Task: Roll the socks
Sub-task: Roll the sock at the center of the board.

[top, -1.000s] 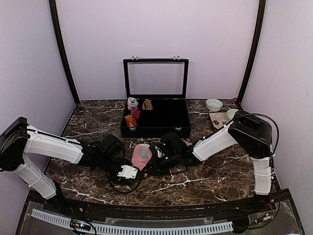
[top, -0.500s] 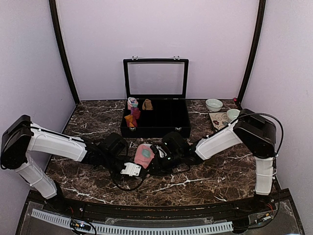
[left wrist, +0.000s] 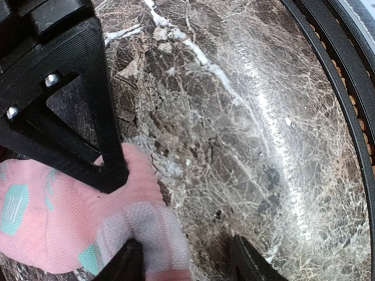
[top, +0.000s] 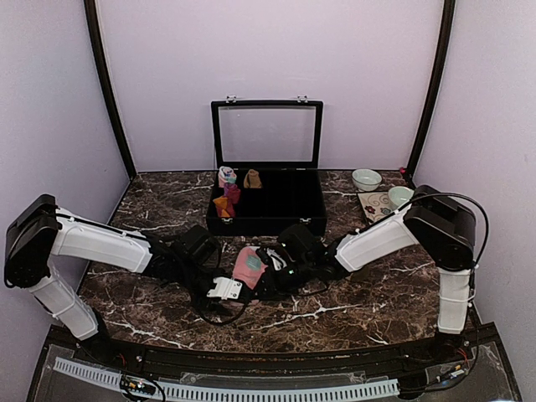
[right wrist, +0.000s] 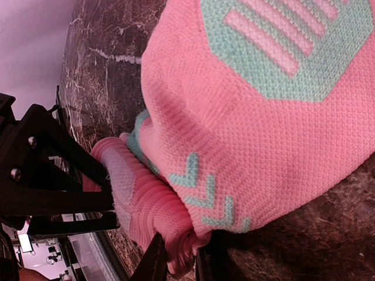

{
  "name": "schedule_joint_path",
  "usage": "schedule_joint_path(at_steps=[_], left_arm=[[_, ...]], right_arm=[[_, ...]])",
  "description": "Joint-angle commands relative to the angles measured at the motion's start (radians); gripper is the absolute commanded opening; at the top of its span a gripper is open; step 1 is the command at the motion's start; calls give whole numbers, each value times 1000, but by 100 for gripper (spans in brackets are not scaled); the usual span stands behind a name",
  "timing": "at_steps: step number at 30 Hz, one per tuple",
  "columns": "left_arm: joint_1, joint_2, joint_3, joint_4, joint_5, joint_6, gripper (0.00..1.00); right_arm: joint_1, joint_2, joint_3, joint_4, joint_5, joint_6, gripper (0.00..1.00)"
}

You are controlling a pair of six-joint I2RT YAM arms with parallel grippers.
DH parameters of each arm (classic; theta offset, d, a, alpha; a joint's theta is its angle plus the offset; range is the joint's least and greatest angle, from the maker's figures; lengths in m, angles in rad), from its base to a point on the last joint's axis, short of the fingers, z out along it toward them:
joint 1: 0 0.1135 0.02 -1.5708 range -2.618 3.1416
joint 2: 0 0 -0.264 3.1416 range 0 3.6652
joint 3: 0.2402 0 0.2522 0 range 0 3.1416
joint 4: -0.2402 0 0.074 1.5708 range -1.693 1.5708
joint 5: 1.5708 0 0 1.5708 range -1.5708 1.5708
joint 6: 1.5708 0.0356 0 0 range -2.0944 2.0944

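Left arm: it reaches low from the near-left corner across the marble table (top: 151,219), forearm almost flat, wrist turned inward.
Left gripper (left wrist: 187,263): jaws apart, with bare marble between them. The pale end of the pink sock (top: 249,266) lies against one finger but is not clamped.
Right gripper (right wrist: 180,254): pressed together on the sock's ribbed cuff, pinching the small curled edge there.
Right arm: elbow high at the near right, forearm sloping down and in, so my two grippers meet almost nose to nose.
Sock's place: mid-table, just in front of the black case (top: 268,224), bunched between both grippers and touching each.
Handling: light, limp knit — I judge it will slump and uncurl the moment it is let go. It isn't fragile or slippery, though it stretches.
Where to hold: the thick rib at the cuff gives the firmest bite, and the thin foot end needs pinning flat.
Farther back: the case lid stands open, with small rolled bundles (top: 226,197) at its left end, and a bowl (top: 366,178) sits to its right.
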Motion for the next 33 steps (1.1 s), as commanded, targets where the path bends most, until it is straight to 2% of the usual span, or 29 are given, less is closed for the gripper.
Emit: schedule_joint_path(at_steps=[1,5,10,17,19,21,25,29,33], left_arm=[[4,47,-68,-150,-121,-3,56],[-4,15,-112,-111,-191,49,55],[-7,9,-142,-78,-263,86,43],[-7,3,-151,-63,-293,91,44],[-7,10,-148,-63,-294,88,29],[-7,16,-133,-81,-276,71,18],[-1,23,-86,-161,-177,42,6],[12,41,-42,-238,-78,30,3],[40,67,17,-345,49,42,0]], right_arm=[[-12,24,-38,-206,18,-47,15],[-22,31,-28,-257,30,-75,14],[-34,8,-43,-266,33,-96,16],[-39,26,-6,-320,27,-136,17],[-41,18,-4,-337,28,-150,17],[-47,-7,-3,-368,40,-175,18],[-72,-86,-18,-405,60,-219,23],[-85,-127,-23,-414,81,-242,30],[-102,-151,-5,-381,109,-243,31]])
